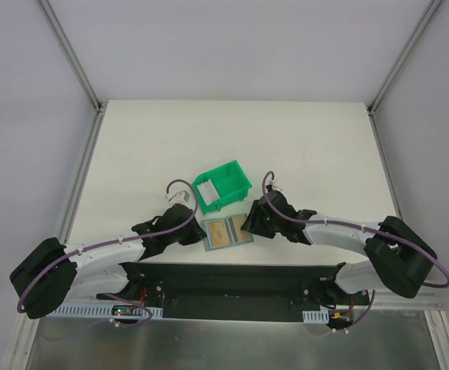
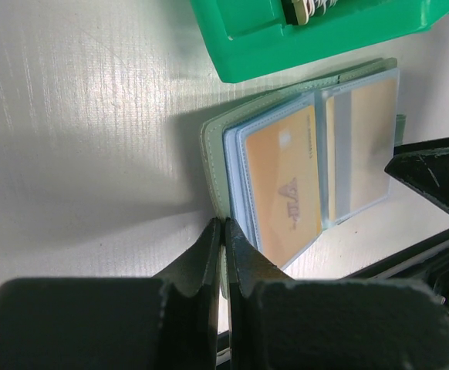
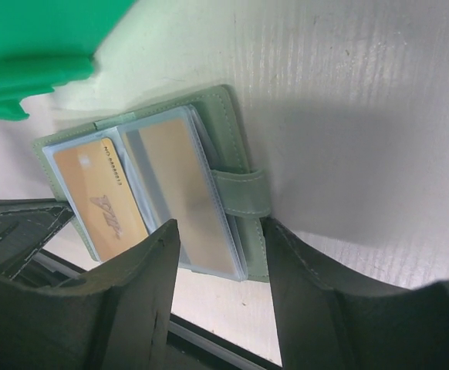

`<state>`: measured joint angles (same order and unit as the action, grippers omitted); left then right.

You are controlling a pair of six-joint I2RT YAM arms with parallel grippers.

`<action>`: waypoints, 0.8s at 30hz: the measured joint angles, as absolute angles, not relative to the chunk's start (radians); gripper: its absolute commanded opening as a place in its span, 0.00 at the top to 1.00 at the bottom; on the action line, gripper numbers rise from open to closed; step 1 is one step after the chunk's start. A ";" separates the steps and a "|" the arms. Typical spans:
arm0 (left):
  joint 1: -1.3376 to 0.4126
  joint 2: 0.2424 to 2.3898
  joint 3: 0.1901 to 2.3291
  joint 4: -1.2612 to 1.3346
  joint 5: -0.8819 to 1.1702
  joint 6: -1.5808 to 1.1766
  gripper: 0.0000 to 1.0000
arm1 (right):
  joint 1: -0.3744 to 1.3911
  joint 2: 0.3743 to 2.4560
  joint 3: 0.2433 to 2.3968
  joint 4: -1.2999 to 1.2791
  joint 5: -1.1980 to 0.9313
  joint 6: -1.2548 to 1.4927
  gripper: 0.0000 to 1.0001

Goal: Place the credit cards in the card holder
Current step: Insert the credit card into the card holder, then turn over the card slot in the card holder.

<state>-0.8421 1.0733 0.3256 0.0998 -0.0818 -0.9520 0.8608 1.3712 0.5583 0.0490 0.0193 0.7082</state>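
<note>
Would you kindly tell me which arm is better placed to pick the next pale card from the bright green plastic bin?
Right, probably: the right gripper stands open and empty at the clasp side of the open grey-green card holder, while the left gripper is shut at its opposite edge.

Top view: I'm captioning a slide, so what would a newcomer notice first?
The bright green bin in the middle of the table, then the open card holder just below it, orange cards in its clear pockets. The left pincer, shut, and right pincer, open, flank it.
</note>
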 measured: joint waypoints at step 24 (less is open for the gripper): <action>-0.842 1.080 0.326 0.100 -0.080 -0.952 1.00 | 0.859 1.281 0.478 0.138 0.044 0.804 0.50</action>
